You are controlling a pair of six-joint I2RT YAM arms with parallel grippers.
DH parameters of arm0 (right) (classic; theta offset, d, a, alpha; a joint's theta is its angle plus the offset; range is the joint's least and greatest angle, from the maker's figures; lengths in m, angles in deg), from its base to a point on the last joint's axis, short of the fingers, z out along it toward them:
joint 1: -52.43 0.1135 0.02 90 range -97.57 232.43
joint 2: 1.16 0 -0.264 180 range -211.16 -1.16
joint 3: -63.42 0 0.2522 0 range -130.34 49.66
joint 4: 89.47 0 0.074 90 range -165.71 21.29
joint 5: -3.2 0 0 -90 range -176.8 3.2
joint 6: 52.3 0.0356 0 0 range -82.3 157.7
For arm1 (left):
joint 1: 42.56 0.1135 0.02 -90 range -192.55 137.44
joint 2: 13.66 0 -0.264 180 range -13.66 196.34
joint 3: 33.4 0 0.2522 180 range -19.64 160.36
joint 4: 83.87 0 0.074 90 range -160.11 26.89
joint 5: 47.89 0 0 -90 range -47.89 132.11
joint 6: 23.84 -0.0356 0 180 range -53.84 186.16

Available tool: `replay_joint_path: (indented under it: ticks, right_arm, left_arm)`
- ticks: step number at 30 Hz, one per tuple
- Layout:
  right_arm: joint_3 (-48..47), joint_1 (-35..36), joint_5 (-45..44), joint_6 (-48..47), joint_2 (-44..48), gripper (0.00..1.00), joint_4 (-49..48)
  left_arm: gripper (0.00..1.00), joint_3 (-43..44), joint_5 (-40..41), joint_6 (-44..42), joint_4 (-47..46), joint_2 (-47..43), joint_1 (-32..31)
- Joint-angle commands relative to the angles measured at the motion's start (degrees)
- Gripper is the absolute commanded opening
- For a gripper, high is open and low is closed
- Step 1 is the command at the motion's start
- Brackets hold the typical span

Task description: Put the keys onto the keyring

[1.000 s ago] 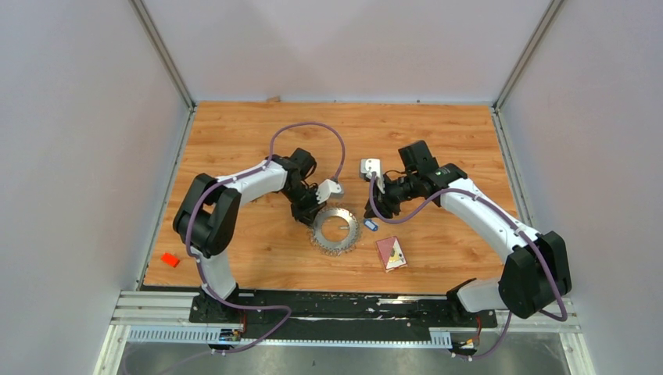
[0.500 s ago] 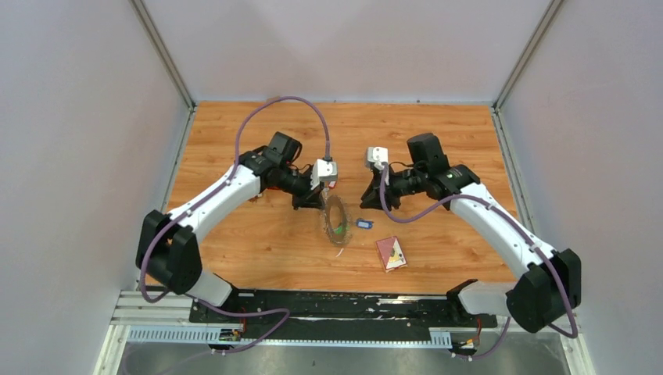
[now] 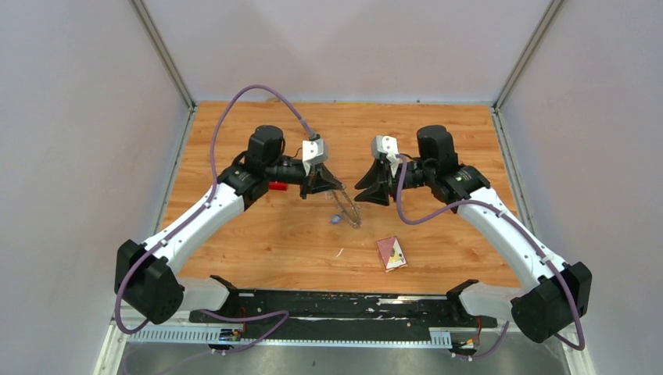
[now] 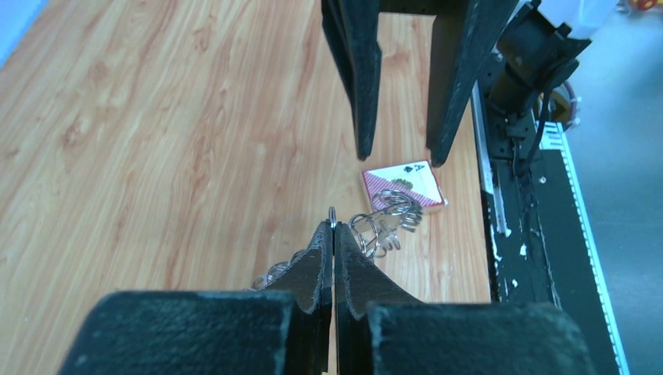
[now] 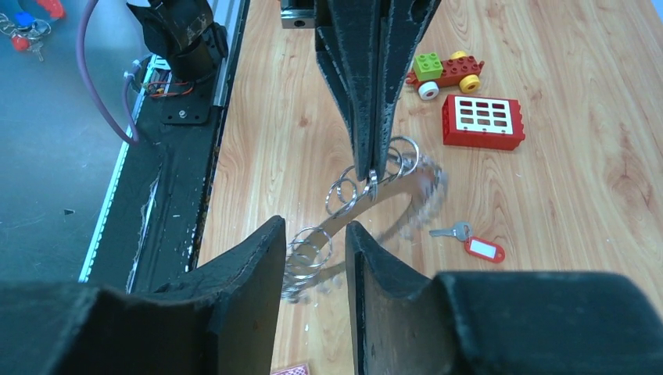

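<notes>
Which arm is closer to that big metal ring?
Left. The left end effector pinches the ring; the right end effector is open, facing it close by.

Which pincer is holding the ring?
The left pincer: its jaws are shut on the edge of the ring. The right pincer faces it with jaws apart, holding nothing.

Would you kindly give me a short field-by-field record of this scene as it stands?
Left gripper: shut on the keyring rim, holding it on edge
Right gripper: open, beside the keyring, gripping nothing
Red-tagged key: lying on the table, off the keyring
Playing card: flat on the table
</notes>
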Motion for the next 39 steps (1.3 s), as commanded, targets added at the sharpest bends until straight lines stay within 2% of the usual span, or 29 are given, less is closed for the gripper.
replay_joint_path:
  ticks: [1, 10, 21, 26, 35, 39]
  right_arm:
    - [-0.17, 0.58, 1.6, 1.85, -0.29, 0.34, -4.32]
    - [-0.21, 1.69, -1.14, 1.8, -1.53, 0.33, -4.97]
    - [0.67, 3.52, -4.22, 0.21, -3.29, 0.25, -5.26]
    - [0.76, 3.61, -4.97, -0.48, -3.2, 0.19, -5.07]
    - [1.38, 3.62, -4.86, -0.65, -2.9, 0.0, -5.45]
    - [1.79, 3.67, -4.6, -0.27, -2.88, 0.0, -6.21]
  left_arm:
    - [0.0, -0.83, -1.9, 5.75, -8.62, -2.31, -1.07]
    - [0.0, -2.47, -3.16, 5.83, -8.94, -2.35, -2.13]
    - [0.0, -3.28, -4.15, 7.77, -10.37, -2.51, -2.54]
    - [0.0, -3.6, -4.29, 7.7, -10.37, -2.76, -2.68]
    - [0.0, -4.37, -4.38, 6.72, -9.78, -2.78, -2.68]
    - [0.0, -4.63, -4.48, 6.02, -9.26, -2.74, -2.67]
